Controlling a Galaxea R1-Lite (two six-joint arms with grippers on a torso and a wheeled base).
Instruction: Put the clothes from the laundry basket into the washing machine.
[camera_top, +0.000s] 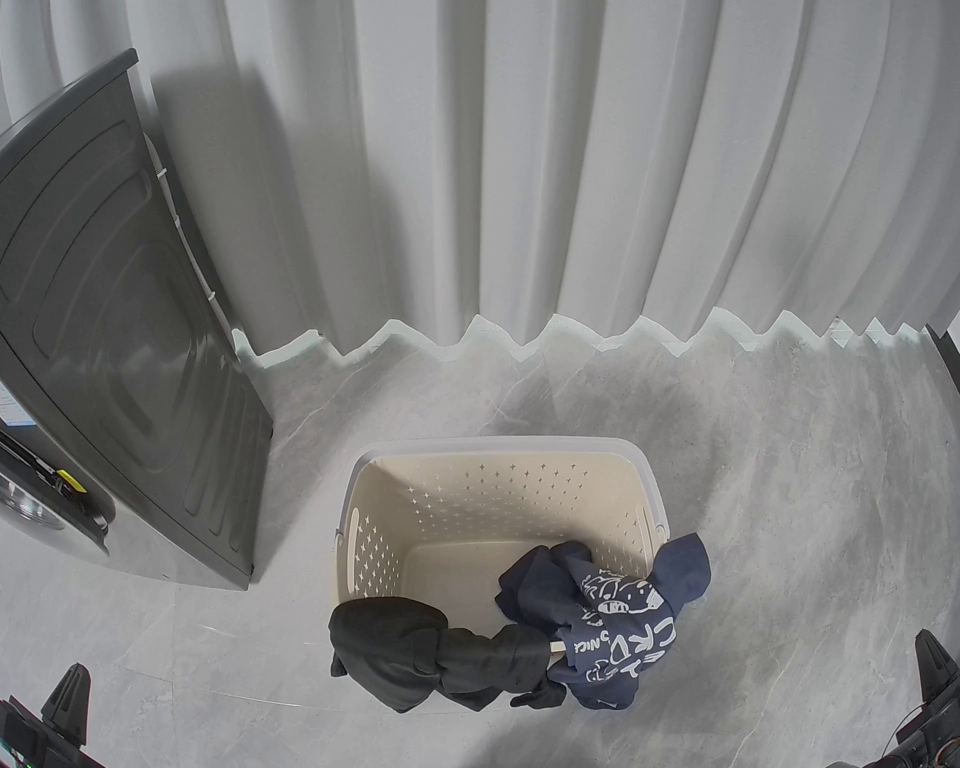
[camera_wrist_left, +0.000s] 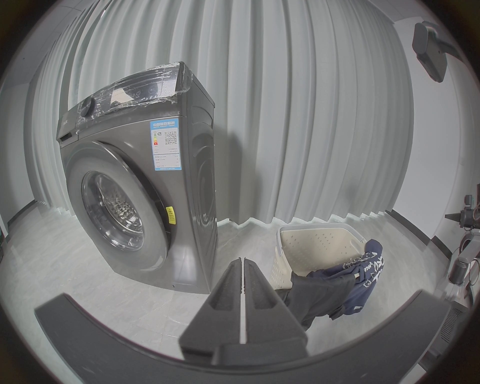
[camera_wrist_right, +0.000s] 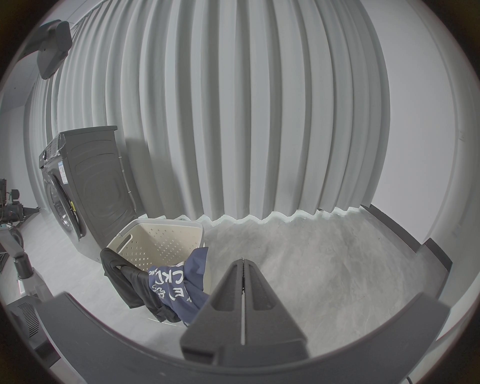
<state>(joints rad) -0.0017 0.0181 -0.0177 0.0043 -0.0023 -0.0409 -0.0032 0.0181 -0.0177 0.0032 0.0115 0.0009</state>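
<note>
Black garment (camera_top: 420, 655) and navy shirt (camera_top: 615, 620) drape the laundry basket's (camera_top: 500, 447) near rim at lower centre, bare floor (camera_top: 810, 470) to its right; left gripper (camera_wrist_left: 243, 262) and right gripper (camera_wrist_right: 243, 264) pressed closed, empty.

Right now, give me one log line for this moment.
left hand: shut, empty | right hand: shut, empty | black garment, navy garment: draped over laundry basket rim | washing machine: door looks ajar

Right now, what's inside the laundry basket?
The laundry basket shows bare floor. A black garment and a navy printed shirt drape over its near rim; whatever lies beneath them is covered.
</note>
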